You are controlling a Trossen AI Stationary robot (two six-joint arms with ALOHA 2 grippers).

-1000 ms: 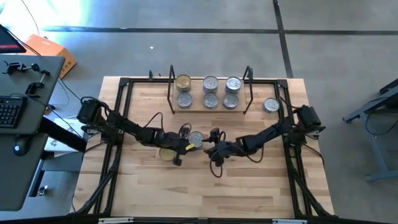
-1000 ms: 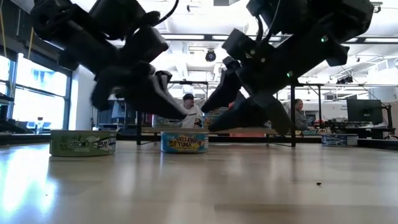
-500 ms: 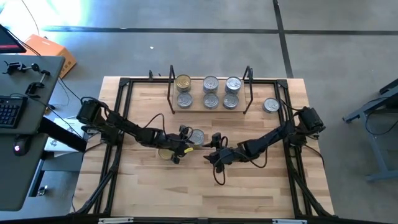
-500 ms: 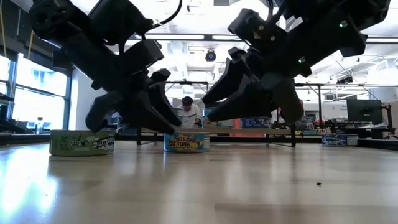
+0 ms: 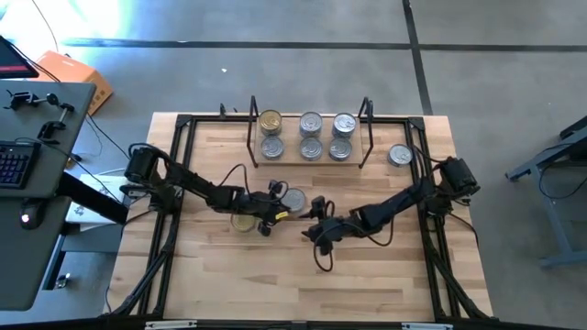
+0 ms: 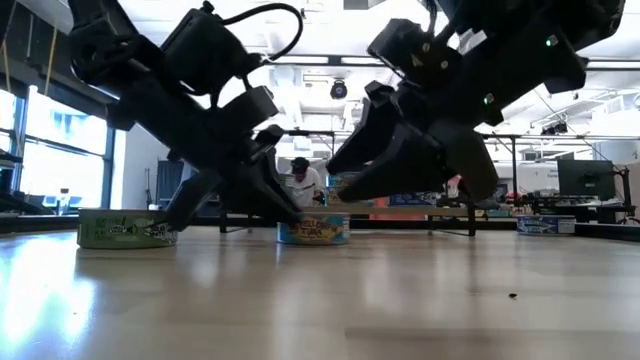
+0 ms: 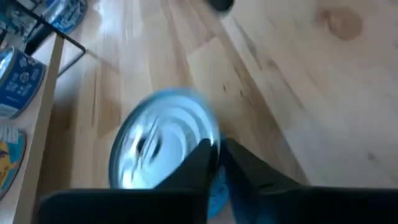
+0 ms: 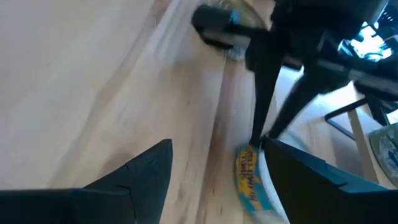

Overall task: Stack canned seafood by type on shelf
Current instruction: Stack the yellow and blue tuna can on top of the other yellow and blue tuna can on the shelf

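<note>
Six tins stand on the shelf [image 5: 308, 161] at the table's 12 o'clock side, in three pairs between the black wire end frames: a gold-lidded tin [image 5: 270, 121] with a silver tin [image 5: 271, 147] in front of it toward 6 o'clock, then two silver pairs to the 3 o'clock side. A lone silver tin [image 5: 399, 155] sits on the wooden table [image 5: 385, 275] just outside the shelf's 3 o'clock end frame. Near the table's centre lies a blue-and-yellow labelled tin with a silver lid [image 5: 293, 200]; at its 8 o'clock, about a tin's width away, lies a gold-lidded tin with a green label [image 5: 244, 222].

The left gripper [image 5: 272, 209] reaches in from 9 o'clock and sits low against the central silver-lidded tin; in the left wrist view its two dark fingers [image 7: 200, 163] are drawn close together at the rim of that lid [image 7: 163, 146], which is blurred, and whether they actually pinch the rim cannot be told. The right gripper [image 5: 316, 220] reaches in from 3 o'clock and hangs above bare wood at the central tin's 4 o'clock, jaws spread wide and holding nothing; the right wrist view shows the tin's label [image 8: 250, 176] between its fingers, farther off. In the low view a seated person [image 6: 303, 176] shows in the room beyond the table.
</note>
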